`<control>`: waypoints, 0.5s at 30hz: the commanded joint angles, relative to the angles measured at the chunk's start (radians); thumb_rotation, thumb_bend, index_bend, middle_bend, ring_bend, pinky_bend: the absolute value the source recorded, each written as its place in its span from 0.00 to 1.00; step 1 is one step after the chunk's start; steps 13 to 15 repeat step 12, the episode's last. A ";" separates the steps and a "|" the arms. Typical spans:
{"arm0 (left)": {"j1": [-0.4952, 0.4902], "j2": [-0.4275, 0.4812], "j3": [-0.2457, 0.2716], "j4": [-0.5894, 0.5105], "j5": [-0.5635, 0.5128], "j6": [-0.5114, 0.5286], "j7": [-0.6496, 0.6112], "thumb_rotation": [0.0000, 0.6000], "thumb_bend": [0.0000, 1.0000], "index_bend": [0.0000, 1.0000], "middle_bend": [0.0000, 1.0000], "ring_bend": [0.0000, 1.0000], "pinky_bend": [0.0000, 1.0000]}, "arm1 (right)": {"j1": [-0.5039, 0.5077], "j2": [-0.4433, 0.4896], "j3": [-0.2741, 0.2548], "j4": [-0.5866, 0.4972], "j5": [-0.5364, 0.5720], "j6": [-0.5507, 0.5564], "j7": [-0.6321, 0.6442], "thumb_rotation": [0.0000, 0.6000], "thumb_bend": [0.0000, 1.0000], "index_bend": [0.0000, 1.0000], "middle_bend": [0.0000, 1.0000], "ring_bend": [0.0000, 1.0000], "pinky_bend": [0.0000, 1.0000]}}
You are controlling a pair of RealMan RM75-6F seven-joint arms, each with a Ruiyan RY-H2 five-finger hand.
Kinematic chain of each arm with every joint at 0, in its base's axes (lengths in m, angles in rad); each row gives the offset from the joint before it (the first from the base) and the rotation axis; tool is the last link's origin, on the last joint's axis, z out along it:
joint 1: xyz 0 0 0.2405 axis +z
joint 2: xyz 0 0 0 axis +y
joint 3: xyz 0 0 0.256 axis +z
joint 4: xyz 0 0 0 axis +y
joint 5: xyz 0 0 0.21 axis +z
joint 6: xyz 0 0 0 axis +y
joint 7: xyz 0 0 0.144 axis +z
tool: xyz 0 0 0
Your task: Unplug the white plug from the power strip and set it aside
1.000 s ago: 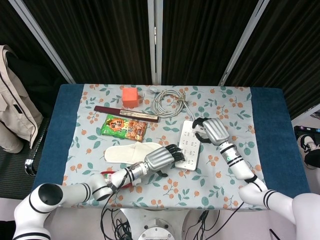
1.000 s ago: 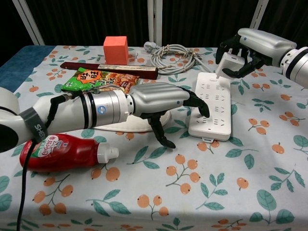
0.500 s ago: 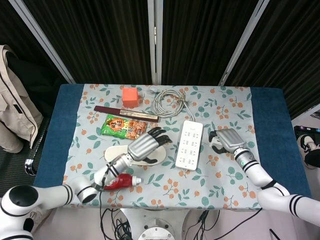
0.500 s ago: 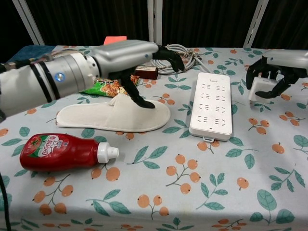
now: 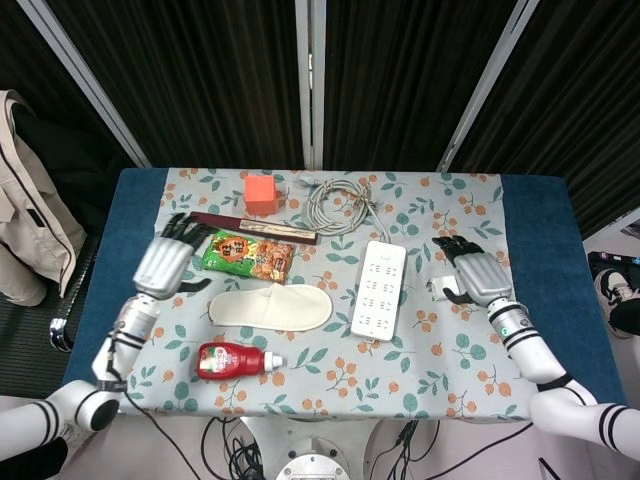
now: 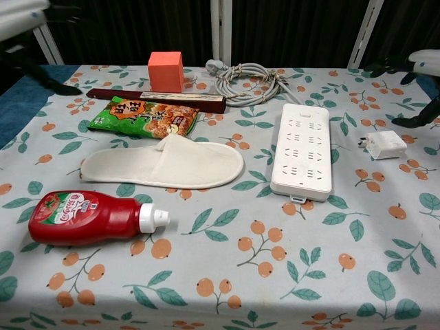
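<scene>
The white power strip (image 5: pixel 380 288) (image 6: pixel 302 150) lies flat on the floral cloth with no plug in its sockets. The white plug (image 6: pixel 385 144) (image 5: pixel 444 288) lies on its side on the cloth to the right of the strip, free of any hand. My right hand (image 5: pixel 474 274) (image 6: pixel 424 66) hovers just right of the plug with fingers spread, holding nothing. My left hand (image 5: pixel 166 261) (image 6: pixel 20 14) is far from the strip, at the table's left edge, fingers apart and empty.
A white slipper (image 5: pixel 270 305), a ketchup bottle (image 5: pixel 235 360), a snack bag (image 5: pixel 247 254), a dark flat box (image 5: pixel 252 229), an orange cube (image 5: pixel 261 193) and a coiled white cable (image 5: pixel 338 203) lie left of and behind the strip.
My right hand carried the plug from above the strip to the right, set it on the cloth and let go. My left hand lifted off the strip and drew back to the left edge.
</scene>
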 commanded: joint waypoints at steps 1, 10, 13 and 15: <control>0.129 0.100 0.030 -0.079 -0.067 0.106 0.045 1.00 0.12 0.19 0.20 0.09 0.08 | -0.135 0.063 -0.013 -0.092 -0.075 0.245 -0.037 1.00 0.25 0.00 0.13 0.02 0.14; 0.353 0.197 0.101 -0.191 -0.051 0.326 0.073 1.00 0.12 0.19 0.20 0.09 0.08 | -0.367 0.125 -0.106 -0.233 -0.220 0.570 -0.054 1.00 0.25 0.00 0.14 0.02 0.14; 0.389 0.194 0.121 -0.203 -0.026 0.360 0.080 1.00 0.12 0.19 0.20 0.09 0.08 | -0.412 0.120 -0.124 -0.241 -0.244 0.620 -0.048 1.00 0.25 0.00 0.14 0.02 0.14; 0.389 0.194 0.121 -0.203 -0.026 0.360 0.080 1.00 0.12 0.19 0.20 0.09 0.08 | -0.412 0.120 -0.124 -0.241 -0.244 0.620 -0.048 1.00 0.25 0.00 0.14 0.02 0.14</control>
